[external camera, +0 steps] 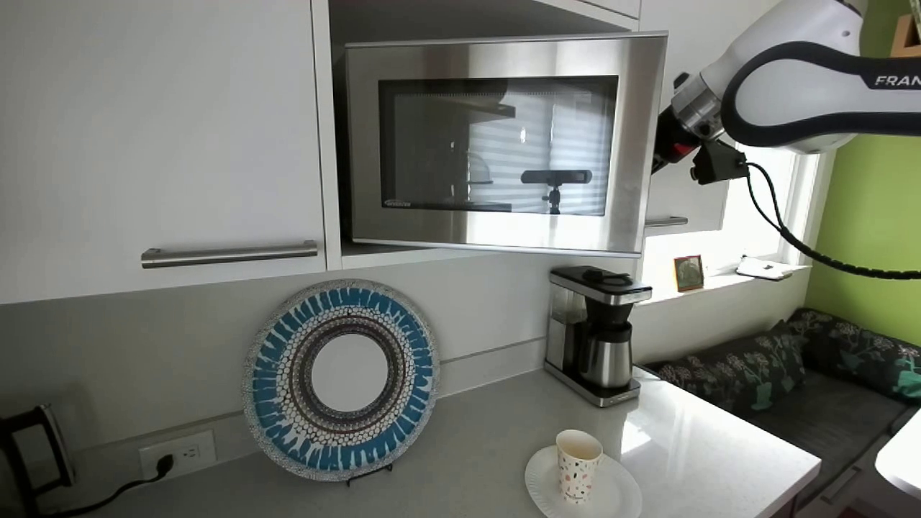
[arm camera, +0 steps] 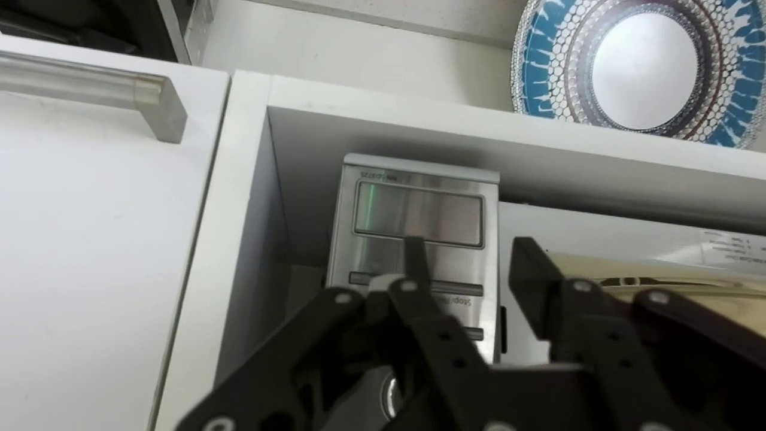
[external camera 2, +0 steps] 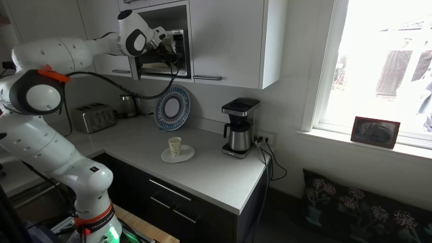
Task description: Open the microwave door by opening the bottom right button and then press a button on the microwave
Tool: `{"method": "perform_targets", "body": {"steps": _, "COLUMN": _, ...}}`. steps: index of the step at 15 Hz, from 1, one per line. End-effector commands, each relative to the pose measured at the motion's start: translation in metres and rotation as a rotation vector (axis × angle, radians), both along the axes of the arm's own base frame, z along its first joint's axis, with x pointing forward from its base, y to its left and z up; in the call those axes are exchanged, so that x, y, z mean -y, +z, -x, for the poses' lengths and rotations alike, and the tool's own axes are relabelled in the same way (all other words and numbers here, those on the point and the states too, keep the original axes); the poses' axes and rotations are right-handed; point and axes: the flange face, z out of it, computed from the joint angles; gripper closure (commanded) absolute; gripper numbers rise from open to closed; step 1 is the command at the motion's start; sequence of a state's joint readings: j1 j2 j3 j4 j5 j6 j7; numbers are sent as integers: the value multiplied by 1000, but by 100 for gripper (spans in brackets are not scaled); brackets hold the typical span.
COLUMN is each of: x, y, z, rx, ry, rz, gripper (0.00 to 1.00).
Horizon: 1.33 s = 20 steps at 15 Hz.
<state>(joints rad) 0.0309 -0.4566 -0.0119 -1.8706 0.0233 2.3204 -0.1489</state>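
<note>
The microwave door (external camera: 633, 151) stands swung outward from the cabinet niche, its dark window facing the camera in an exterior view. In another exterior view the microwave (external camera 2: 179, 44) shows its opened cavity, with my dark gripper (external camera 2: 173, 57) in front of it. The wrist view is upside down, so the bottom right button (arm camera: 419, 214), a wide silver rectangle, appears near the top of the control strip (arm camera: 371, 254). My gripper (arm camera: 470, 245) is open with nothing between its fingers. One finger overlaps the strip; the other overlaps the cavity side. Whether either touches is unclear. Some narrow buttons are partly covered.
The niche wall (arm camera: 245, 239) and a cabinet handle (arm camera: 78, 84) lie beside the microwave. A hanging cable (external camera 2: 131, 91) loops from the arm. Below, on the counter, are a patterned plate (external camera 2: 185, 104), a paper cup (external camera 2: 174, 146) and a coffee maker (external camera 2: 240, 138).
</note>
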Motion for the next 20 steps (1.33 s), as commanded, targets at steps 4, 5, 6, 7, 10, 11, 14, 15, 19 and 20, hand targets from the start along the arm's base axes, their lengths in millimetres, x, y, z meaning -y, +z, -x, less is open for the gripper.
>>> {"method": "perform_targets", "body": {"steps": 4, "x": 6, "y": -14, "z": -1, "rx": 34, "ry": -2, "rz": -34, "gripper": 100}}
{"method": "perform_targets", "body": {"steps": 5, "x": 6, "y": -16, "z": -3, "rx": 40, "ry": -3, "rz": -37, "gripper": 100}}
{"method": "perform_targets", "body": {"steps": 6, "x": 7, "y": -18, "z": -4, "rx": 46, "ry": -4, "rz": -36, "gripper": 100}}
{"method": "perform_targets", "body": {"steps": 7, "x": 7, "y": -19, "z": -6, "rx": 56, "ry": -2, "rz": -39, "gripper": 100}}
{"method": "perform_targets", "body": {"steps": 10, "x": 4, "y": -20, "z": -7, "rx": 84, "ry": 4, "rz": -42, "gripper": 100}}
{"method": "perform_targets", "body": {"steps": 11, "x": 3, "y": -20, "z": -7, "rx": 89, "ry": 6, "rz": -44, "gripper": 100}}
{"method": "perform_targets", "body": {"steps": 14, "x": 0, "y": -22, "z": -8, "rx": 100, "ry": 8, "rz": -44, "gripper": 100}}
{"method": "perform_targets", "body": {"steps": 15, "x": 0, "y": -23, "z": -9, "rx": 101, "ry": 6, "rz": -42, "gripper": 100}}
{"method": "perform_targets", "body": {"steps": 19, "x": 0, "y": -17, "z": -11, "rx": 93, "ry": -2, "rz": -25, "gripper": 99}}
{"method": "perform_targets", "body": {"steps": 20, "x": 0, "y": -16, "z": -11, "rx": 94, "ry": -2, "rz": -25, "gripper": 99}}
